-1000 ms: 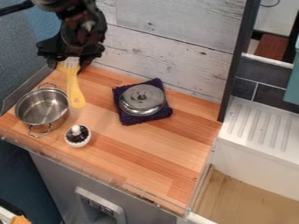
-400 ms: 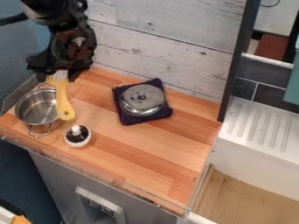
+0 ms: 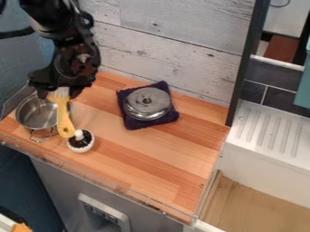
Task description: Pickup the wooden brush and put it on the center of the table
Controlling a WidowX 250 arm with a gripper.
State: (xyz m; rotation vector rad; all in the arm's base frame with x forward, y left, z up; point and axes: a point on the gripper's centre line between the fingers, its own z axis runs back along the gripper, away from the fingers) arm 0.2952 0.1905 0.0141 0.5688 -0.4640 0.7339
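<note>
The black gripper (image 3: 59, 93) hangs at the upper left of the counter, over the back edge of the steel pot. It is shut on the pale bristle end of the yellow wooden brush (image 3: 63, 118). The brush hangs below it with the handle pointing down, in front of the pot's right side. In the view, the handle's rounded end is right beside the white knob of the small dark-and-white round item. The gap between the handle and the counter cannot be judged.
The steel pot (image 3: 36, 114) stands at the left. Near the front left is the small round item (image 3: 80, 143). A metal lid (image 3: 147, 103) lies on a dark purple cloth (image 3: 165, 118) toward the back of the wooden counter (image 3: 157, 154). A white sink (image 3: 266, 136) adjoins at right.
The gripper, with the brush held in it, has moved left and down in the view, toward the pot and the small round item. Pot, lid and cloth have stayed where they were.
</note>
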